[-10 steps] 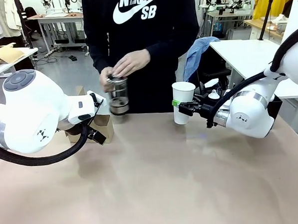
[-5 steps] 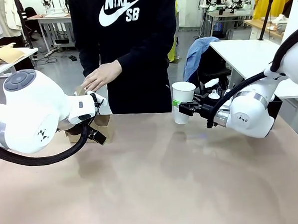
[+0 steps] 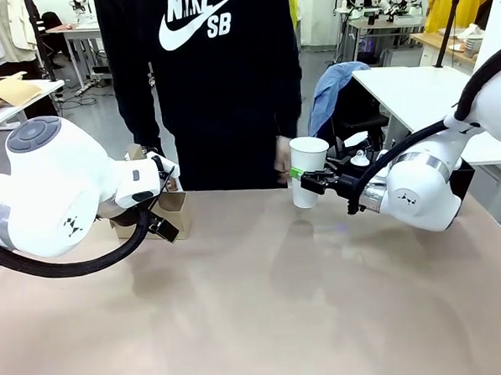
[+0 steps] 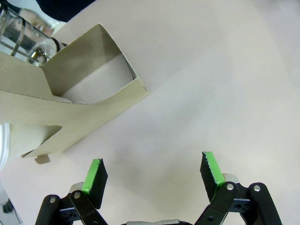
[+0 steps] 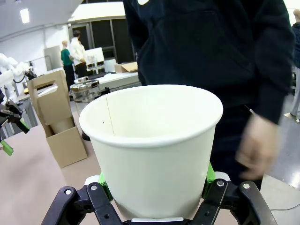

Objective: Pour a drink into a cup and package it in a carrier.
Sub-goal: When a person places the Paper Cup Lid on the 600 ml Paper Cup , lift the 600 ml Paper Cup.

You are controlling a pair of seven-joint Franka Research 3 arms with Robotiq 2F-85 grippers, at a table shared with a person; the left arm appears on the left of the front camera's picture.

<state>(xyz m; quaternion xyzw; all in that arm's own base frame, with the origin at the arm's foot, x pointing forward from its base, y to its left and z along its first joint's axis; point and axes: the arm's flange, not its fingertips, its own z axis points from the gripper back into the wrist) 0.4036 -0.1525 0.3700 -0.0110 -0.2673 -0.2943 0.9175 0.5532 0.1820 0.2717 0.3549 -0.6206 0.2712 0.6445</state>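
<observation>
Front view: my right gripper [image 3: 300, 178] is clamped on the lidless white paper cup [image 3: 308, 163], well to the right of the cardboard carrier [image 3: 174, 210]. My left gripper [image 4: 152, 171] hangs just beside the carrier, jaws wide and empty. The glass pitcher [image 5: 85, 89] stands behind the carrier. I judge pouring not yet done; the next move calls for a steady, upright cup.

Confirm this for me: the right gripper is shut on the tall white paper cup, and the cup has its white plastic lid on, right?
Not quite. The right gripper is shut on the tall white paper cup, but the cup has no lid on it. Its top is open, with the bare rolled rim and the inside wall plain to see in the right wrist view.
</observation>
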